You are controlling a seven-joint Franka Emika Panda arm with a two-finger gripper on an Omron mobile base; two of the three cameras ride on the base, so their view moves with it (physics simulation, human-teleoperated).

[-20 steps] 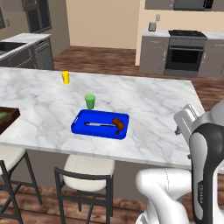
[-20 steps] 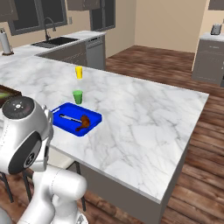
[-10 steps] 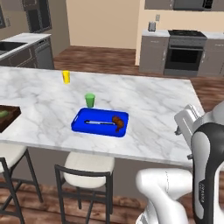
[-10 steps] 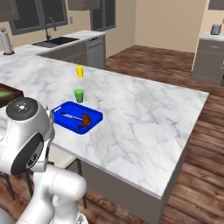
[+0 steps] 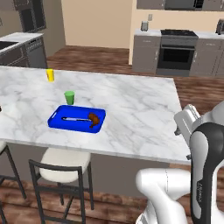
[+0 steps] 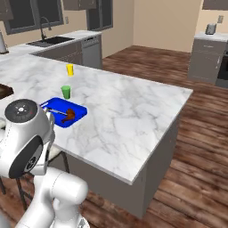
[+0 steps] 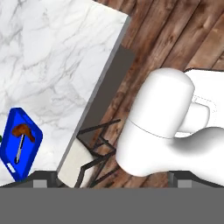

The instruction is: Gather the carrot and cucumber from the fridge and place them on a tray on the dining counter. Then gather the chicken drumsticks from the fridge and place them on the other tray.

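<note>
A blue tray [image 5: 57, 118] is set on the marble dining counter [image 5: 131, 113], close to the counter's near edge and toward its left part as seen from the left base view. Inside the tray a brown chicken drumstick [image 5: 93, 118] is laid at the right end, and a slim grey utensil [image 5: 72, 118] is laid along the middle, its tip just beside the drumstick. A green cup [image 5: 69, 97] is stood upright on the counter just behind the tray, and a yellow cup [image 5: 50, 75] is placed farther back, near the far edge. A stool [image 5: 61, 164] is drawn up under the near edge below the tray. The gripper [image 5: 186, 122] is seen beyond the counter's right end, well apart from the tray; whether its fingers are apart or together cannot be told.
</note>
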